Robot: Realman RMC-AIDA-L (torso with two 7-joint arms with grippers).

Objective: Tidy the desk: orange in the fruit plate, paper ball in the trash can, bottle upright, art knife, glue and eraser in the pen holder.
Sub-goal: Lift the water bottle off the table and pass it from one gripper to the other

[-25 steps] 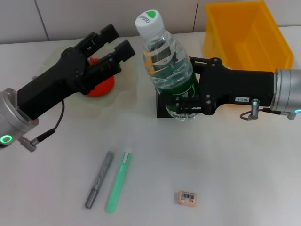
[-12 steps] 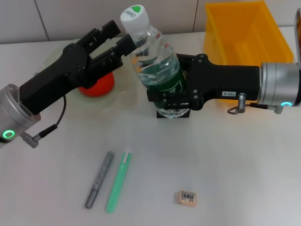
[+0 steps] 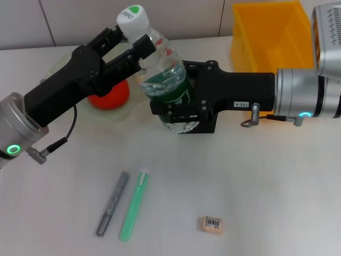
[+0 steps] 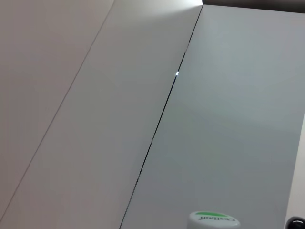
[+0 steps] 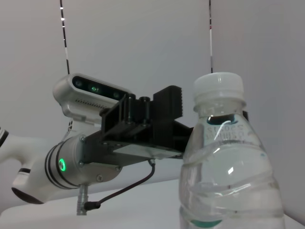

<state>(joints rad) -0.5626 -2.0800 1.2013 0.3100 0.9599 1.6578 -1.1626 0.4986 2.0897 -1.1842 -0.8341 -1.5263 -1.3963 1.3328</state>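
Head view: bottle (image 3: 160,80) carried leftward from the trash can (image 3: 277,37), clamped in right gripper (image 3: 178,109); left gripper (image 3: 125,48), fingers spread, now flanks its neck — handover probably.

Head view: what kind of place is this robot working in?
Probably a test desk in a lab or office. A plain white table holds desk things: a black mesh pen holder, an eraser and a yellow trash can. One of two robot arms holds a bottle.
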